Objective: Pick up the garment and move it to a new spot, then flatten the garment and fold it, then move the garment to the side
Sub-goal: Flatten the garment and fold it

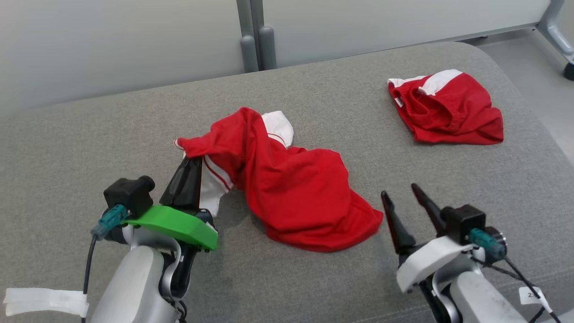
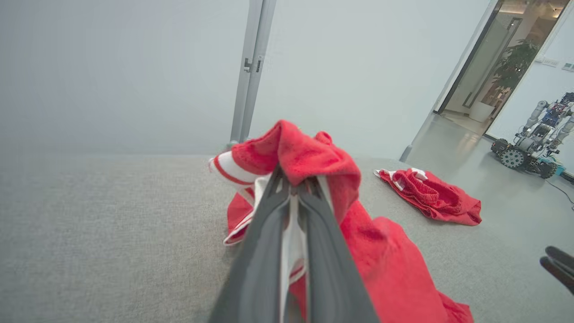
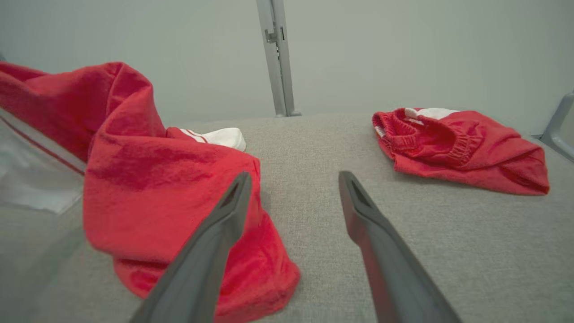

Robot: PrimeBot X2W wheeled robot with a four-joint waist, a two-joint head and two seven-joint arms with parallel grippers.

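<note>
The left gripper (image 1: 189, 158) pinched the garment's (image 1: 296, 197) white-trimmed edge between pressed-together jaws, while the right gripper (image 1: 399, 189) stood spread wide, holding nothing.

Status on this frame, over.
Left gripper shut on red garment, edge raised. Right gripper open, empty, beside it. Second red garment lies apart, far right.

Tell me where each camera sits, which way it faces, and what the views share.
Head view: on the head, looking forward and down at the grey surface; the left fingers, shut on the near garment, and the open right fingers show.
Left wrist view: on the left wrist, looking along its own fingers into the pinched cloth.
Right wrist view: on the right wrist, looking between its own fingers across the surface.
Shared: all show the far garment.
</note>
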